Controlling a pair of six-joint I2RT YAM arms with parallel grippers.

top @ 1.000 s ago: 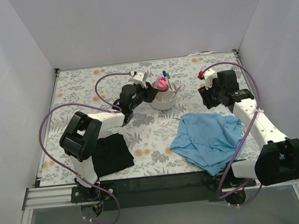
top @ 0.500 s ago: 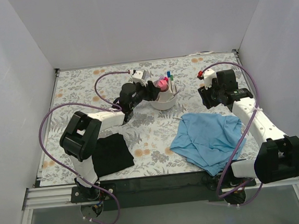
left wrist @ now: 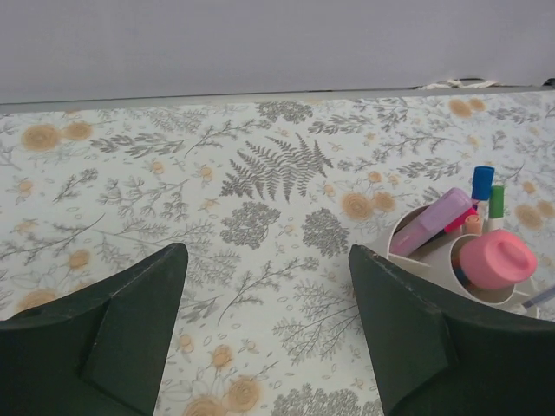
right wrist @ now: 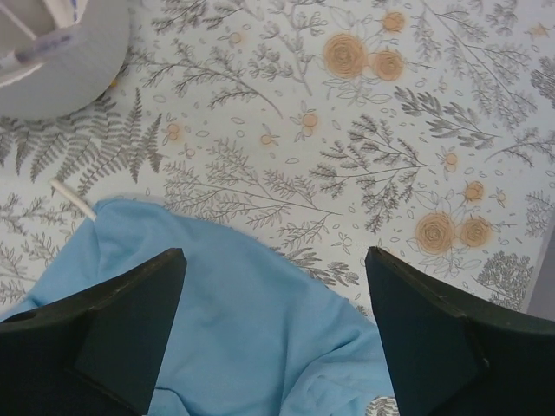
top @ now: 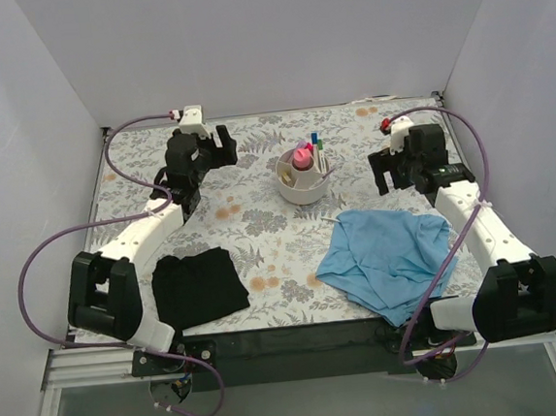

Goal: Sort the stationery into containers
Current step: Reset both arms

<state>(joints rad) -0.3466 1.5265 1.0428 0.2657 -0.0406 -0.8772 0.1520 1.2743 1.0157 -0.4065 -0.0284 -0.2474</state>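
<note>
The white round container (top: 304,188) stands mid-table with stationery upright in it: a pink highlighter (left wrist: 497,258), a pale purple one (left wrist: 431,223), and blue-capped (left wrist: 482,182) and green-capped (left wrist: 497,199) pens. My left gripper (top: 216,150) hangs open and empty to the container's left, well apart from it; in the left wrist view the left gripper (left wrist: 267,260) frames bare tablecloth, with the container (left wrist: 416,260) at the right. My right gripper (top: 384,174) is open and empty to the container's right. In its wrist view the right gripper (right wrist: 276,260) hovers above the blue cloth's edge.
A crumpled blue cloth (top: 389,257) lies front right and a black cloth (top: 199,285) front left. A thin white stick (right wrist: 74,199) lies on the floral tablecloth by the blue cloth's corner, below the container (right wrist: 61,69). White walls enclose the table on three sides.
My left gripper has drawn back from the container toward the far left and opened. The pink highlighter stays in the container. My right gripper has opened wider, nearly in place.
</note>
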